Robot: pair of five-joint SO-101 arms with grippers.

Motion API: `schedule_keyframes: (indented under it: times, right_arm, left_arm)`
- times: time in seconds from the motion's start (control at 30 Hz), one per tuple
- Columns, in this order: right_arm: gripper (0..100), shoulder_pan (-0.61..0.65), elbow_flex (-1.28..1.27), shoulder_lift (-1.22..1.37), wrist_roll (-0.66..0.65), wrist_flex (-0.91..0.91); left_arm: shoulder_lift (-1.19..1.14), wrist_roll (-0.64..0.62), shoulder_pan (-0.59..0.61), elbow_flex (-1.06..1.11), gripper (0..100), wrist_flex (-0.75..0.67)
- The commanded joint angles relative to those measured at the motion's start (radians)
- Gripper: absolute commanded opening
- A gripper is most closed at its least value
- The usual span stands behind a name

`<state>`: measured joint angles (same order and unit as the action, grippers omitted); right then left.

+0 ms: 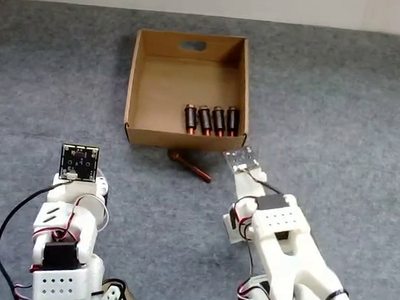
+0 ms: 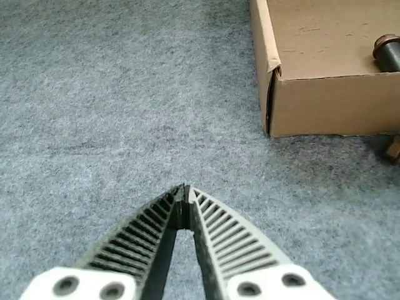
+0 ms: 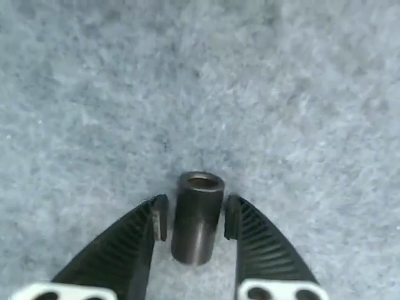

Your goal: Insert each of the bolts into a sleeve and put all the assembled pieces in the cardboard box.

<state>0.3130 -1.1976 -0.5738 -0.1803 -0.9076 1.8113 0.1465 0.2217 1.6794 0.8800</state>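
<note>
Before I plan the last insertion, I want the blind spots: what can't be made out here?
High view: the sleeve is hidden under the right gripper.
High view: the left gripper is hidden under its arm's camera board.
Left wrist view: the bolt and the assembled pieces are cut off by the picture's edge.

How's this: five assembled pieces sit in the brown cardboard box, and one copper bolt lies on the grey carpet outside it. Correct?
No: the high view shows four assembled pieces, not five, in the brown cardboard box. One copper bolt does lie on the grey carpet outside it.
</note>
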Motion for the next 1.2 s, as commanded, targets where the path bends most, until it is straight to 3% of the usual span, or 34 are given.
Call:
schedule_keyframes:
  times: [0.0,0.23,0.5,0.7,0.9,1.03,1.17]
  right_arm:
    - [7.2,0.007,-0.027,0.002,-0.011,0.054]
    - [0.3,0.001,-0.051,-0.012,-0.011,0.03]
    - [0.6,0.001,0.397,-0.254,-0.003,-0.325]
    - [0.6,0.001,0.249,-0.432,0.074,-0.17]
    - [0.6,-0.03,0.054,-0.467,0.196,0.041]
    - [0.6,-0.133,0.042,-0.515,0.255,0.071]
    - [0.6,-0.228,0.033,-0.575,0.321,0.07]
  left_arm:
    - [0.001,0.003,-0.015,0.018,1,0.003]
    - [0.001,0.003,-0.015,0.018,1,0.005]
    - [0.004,0.101,-0.013,-0.007,1,0.005]
    - [0.002,0.101,0.054,-0.165,1,-0.003]
    - [-0.002,0.097,0.073,-0.473,1,0.038]
    - [-0.025,0.094,0.022,-0.648,1,0.094]
    - [-0.236,0.081,-0.074,-0.777,5,0.118]
